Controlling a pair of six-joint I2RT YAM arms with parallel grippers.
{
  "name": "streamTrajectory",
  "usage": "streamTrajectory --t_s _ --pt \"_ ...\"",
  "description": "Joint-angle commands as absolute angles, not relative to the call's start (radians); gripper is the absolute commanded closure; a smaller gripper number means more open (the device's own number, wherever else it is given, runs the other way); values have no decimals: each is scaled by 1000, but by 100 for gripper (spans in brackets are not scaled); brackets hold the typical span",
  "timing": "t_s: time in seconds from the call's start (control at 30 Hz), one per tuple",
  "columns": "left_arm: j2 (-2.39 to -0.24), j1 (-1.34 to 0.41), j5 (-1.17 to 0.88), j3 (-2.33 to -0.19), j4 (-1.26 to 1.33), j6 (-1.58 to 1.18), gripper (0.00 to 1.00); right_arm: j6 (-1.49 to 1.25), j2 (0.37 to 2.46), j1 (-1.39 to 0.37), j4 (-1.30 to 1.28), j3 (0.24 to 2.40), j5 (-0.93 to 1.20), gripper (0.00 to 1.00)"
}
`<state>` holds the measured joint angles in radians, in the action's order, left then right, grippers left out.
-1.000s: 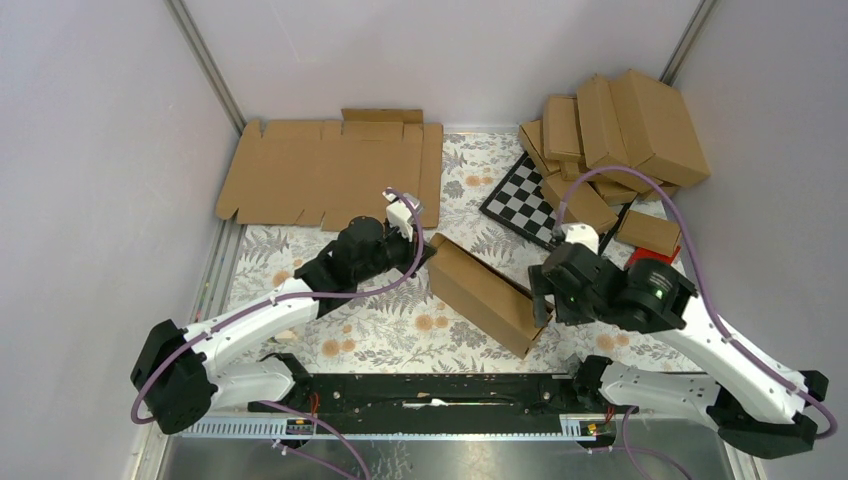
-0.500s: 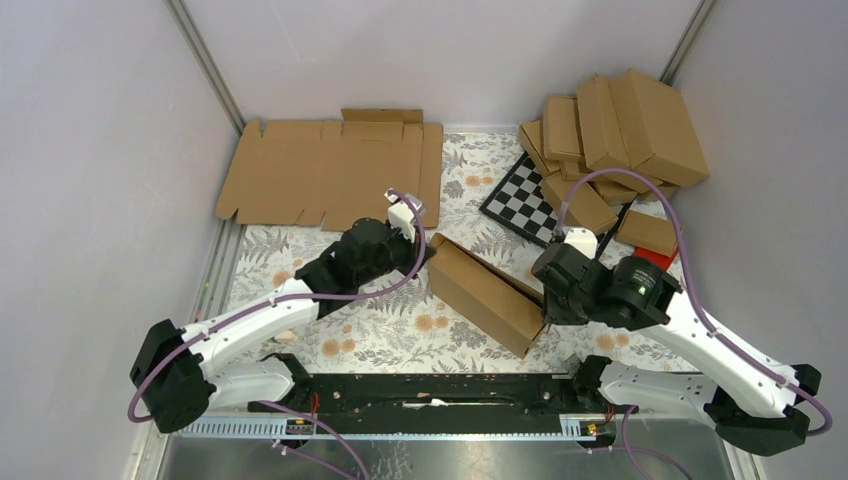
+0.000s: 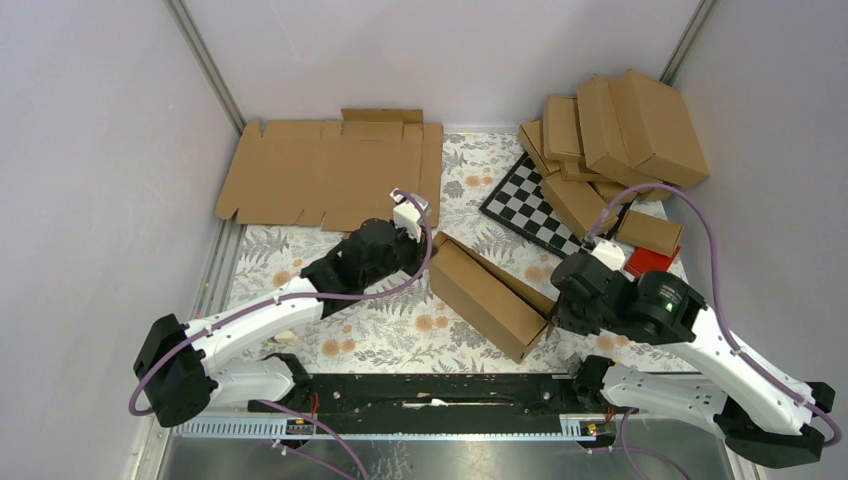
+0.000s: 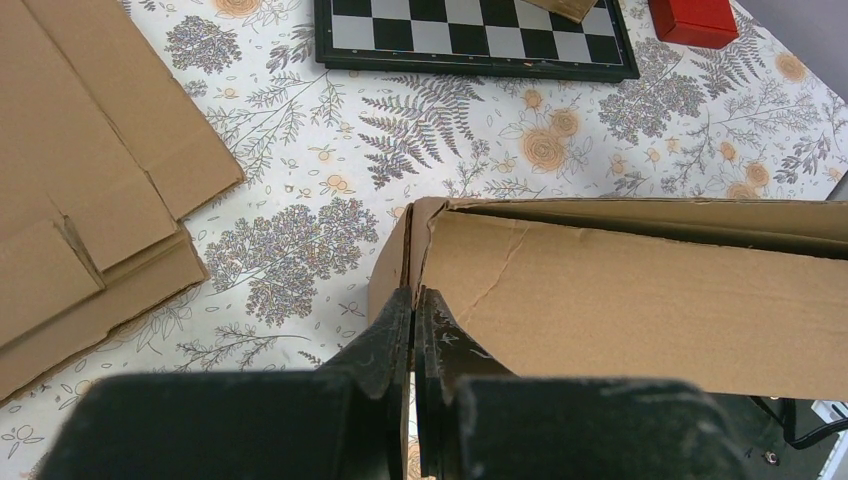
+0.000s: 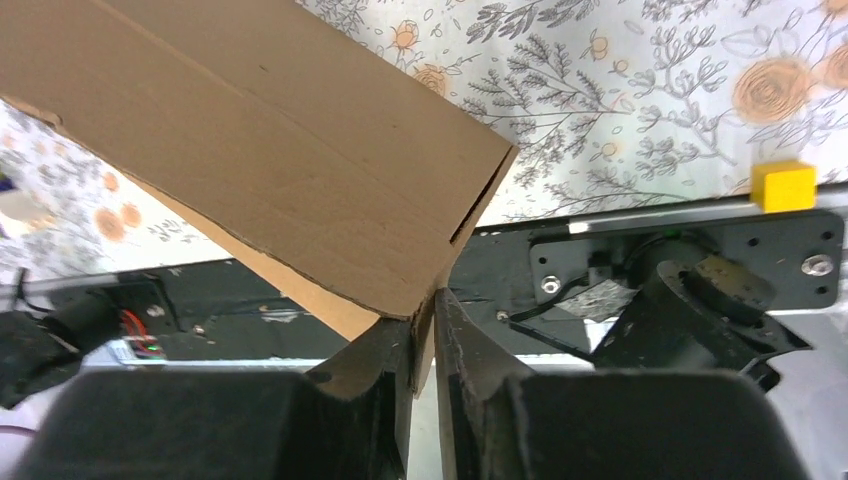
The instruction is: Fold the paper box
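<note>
Nearest the bases, the right gripper is pinched tight on the thin cardboard edge at the near right corner of the paper box. The box lies slantwise in the middle of the flowered table, between the two arms. At its other end the left gripper is likewise clamped on the upright end wall, with only the card's thickness between its fingers. The box is a long, shallow carton with its walls already up. In the left wrist view its top does not look fully shut, as a long panel sits slightly proud along the far side. I judge the step in hand to be closing the ends and seating the lid, late in the fold. The next move calls for both arms to work against each other, pressing the end flaps inward without crushing the corners. Farther back lie a flat cardboard blank, a checkered board, a red block and a heap of finished boxes
</note>
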<state>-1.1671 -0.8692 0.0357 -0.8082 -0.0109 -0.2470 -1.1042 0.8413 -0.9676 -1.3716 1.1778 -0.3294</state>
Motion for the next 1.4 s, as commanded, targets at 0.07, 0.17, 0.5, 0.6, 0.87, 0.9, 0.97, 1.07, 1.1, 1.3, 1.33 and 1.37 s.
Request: streamTrajectory --t_s 0.07,0.17,0.5,0.6,0.87,0.9,0.97,1.07,1.1,1.3,1.33,1.37 --pt "-1193 -892 50 -812 -103 -255 100 -1386 762 -968 -1335 1135 -354 79" --pt "-1192 -896 54 -810 -102 -255 100 -1437 700 -968 -1282 1094 -353 58" --pt "-1216 -901 52 -816 -92 -253 100 -1384 738 -968 -1260 1090 -298 65" --pt "-1216 -902 51 -818 -92 -250 100 -1352 772 -968 -1279 1112 -294 71" --pt "-1201 -902 56 -816 -94 -245 100 -1359 814 -968 -1313 1189 -301 94" --pt "-1200 -903 59 -815 -95 -243 100 -1370 814 -968 -1315 1192 -301 95" --pt "-1198 -903 66 -812 -95 -240 100 -1409 802 -968 -1316 1191 -310 97" --pt "-1192 -904 74 -803 -94 -236 100 -1493 744 -968 -1318 1188 -353 98" --pt "-1191 -904 76 -799 -93 -235 100 -1521 722 -968 -1316 1185 -372 98" --pt "-1192 -904 82 -796 -92 -224 100 -1616 633 -968 -1316 1131 -392 100" --pt "-1193 -905 80 -796 -90 -224 100 -1621 632 -967 -1315 1125 -383 100" --pt "-1194 -905 80 -795 -88 -223 100 -1627 633 -968 -1313 1119 -375 100"
